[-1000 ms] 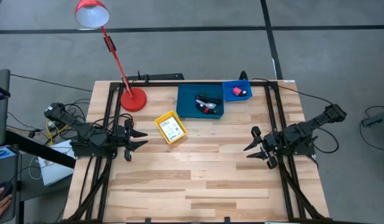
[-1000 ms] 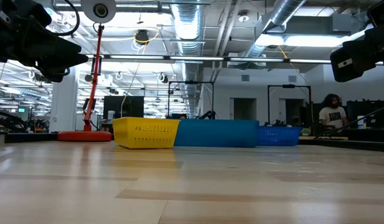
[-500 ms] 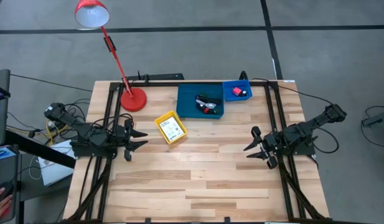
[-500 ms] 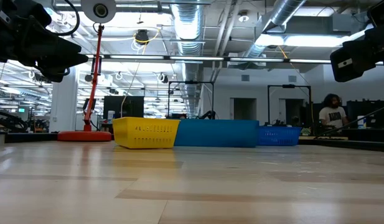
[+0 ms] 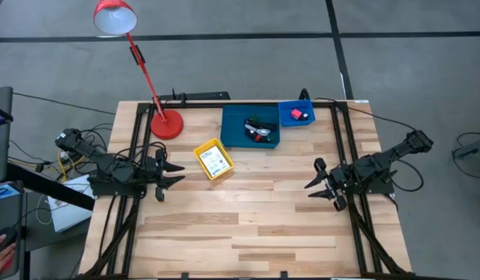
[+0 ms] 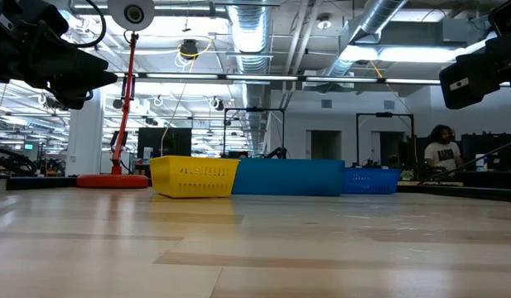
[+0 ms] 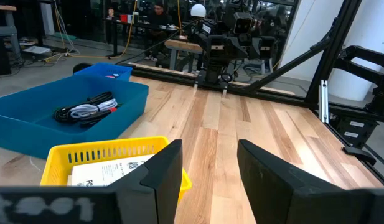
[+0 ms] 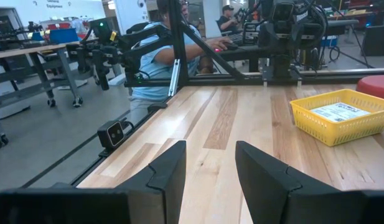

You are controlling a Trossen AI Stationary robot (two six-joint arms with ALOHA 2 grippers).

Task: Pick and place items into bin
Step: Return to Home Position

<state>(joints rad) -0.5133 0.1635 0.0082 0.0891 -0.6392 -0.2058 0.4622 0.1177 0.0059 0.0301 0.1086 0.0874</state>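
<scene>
Both my arms crouch low at opposite desk (image 5: 247, 225) sides, left end effector (image 5: 180, 173) and right end effector (image 5: 310, 190) spread, facing inward.

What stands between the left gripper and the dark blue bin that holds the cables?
A yellow slotted plastic basket holding a printed card stands directly between the open left gripper and the dark blue rectangular plastic bin.

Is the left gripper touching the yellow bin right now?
Apart. The high view shows a strip of bare table between the open left gripper and the yellow bin.
</scene>
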